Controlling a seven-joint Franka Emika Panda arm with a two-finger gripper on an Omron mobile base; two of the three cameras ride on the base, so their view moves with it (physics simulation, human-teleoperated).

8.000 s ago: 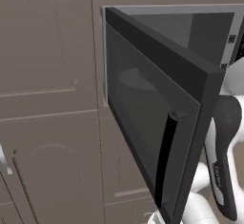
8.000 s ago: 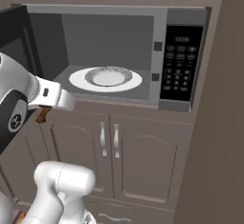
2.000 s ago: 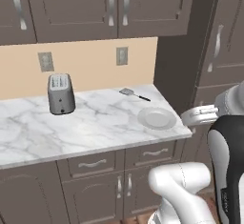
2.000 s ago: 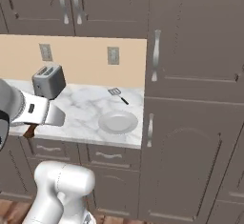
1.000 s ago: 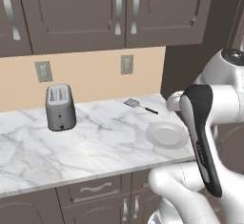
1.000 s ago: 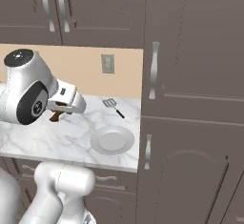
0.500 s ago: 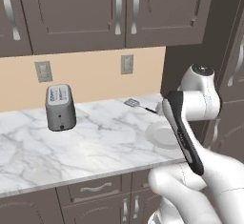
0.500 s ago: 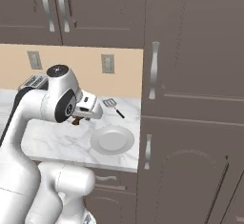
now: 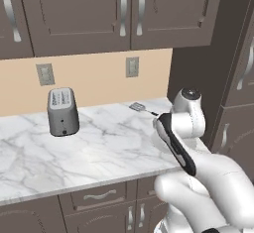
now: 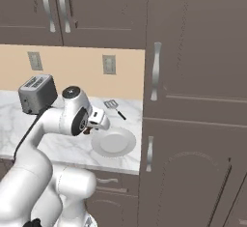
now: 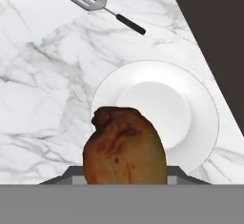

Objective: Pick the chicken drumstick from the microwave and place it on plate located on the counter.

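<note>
1. Chicken drumstick (image 11: pixel 125 147) was held in the gripper (image 10: pixel 91 126), jaws held wide apart around it, as seen browned and rounded at the near edge of the hand view.
2. It was carried above the counter (image 9: pixel 99 150), just over the near left rim of the plate (image 11: pixel 157 108).
3. The plate (image 10: pixel 115 142) was seen lying flat near the counter's right end, beside the tall dark cabinet.
4. The arm was bent over the counter, its hand lowered toward the plate's left side in the right base view.
5. A spatula (image 11: pixel 105 8) lay beyond the plate, and a toaster (image 9: pixel 63 111) stood far to the left.
6. No legible writing could be made out.
</note>
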